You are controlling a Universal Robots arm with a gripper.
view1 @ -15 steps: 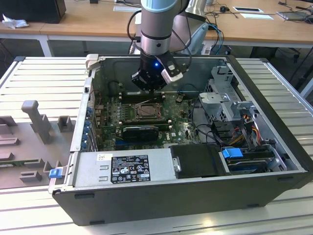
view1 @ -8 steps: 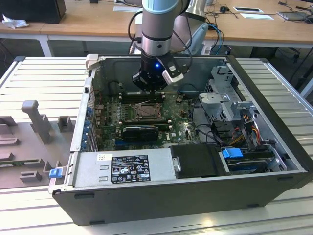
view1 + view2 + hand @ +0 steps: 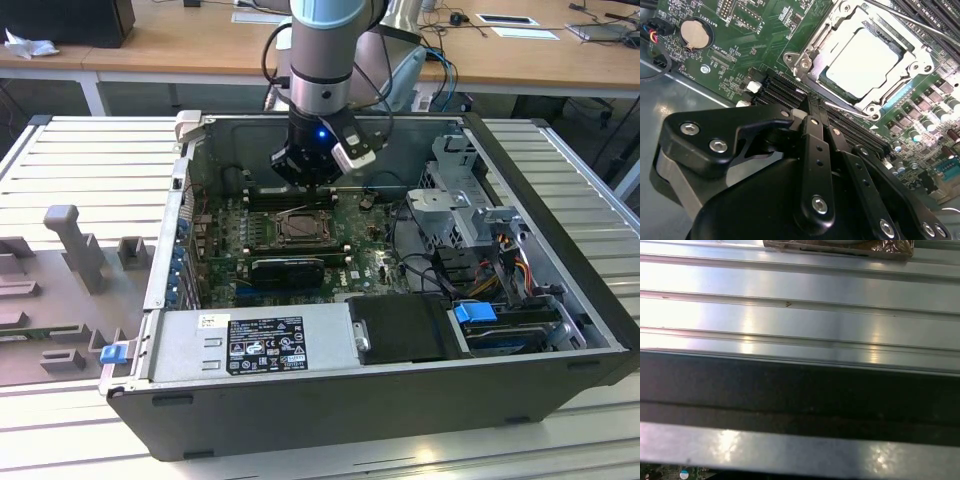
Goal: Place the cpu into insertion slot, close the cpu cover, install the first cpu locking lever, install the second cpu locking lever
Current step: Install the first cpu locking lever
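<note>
While the gripper [image 3: 312, 182] hovers just beyond the far edge of the insertion slot [image 3: 299, 228], fingers pressed together and holding nothing, the cpu [image 3: 863, 59] already sits in the socket under the closed cpu cover [image 3: 816, 50]. Judging by this, a locking lever [image 3: 910, 20] is the step in hand, calling for a precise downward hook.

In the second wrist view the black, screw-studded gripper [image 3: 815, 125] shows its own fingertips — pressed together — and covers part of the long black memory slots [image 3: 785, 92]. The picture's edge cuts off the silver-framed square insertion slot [image 3: 827, 52].
</note>
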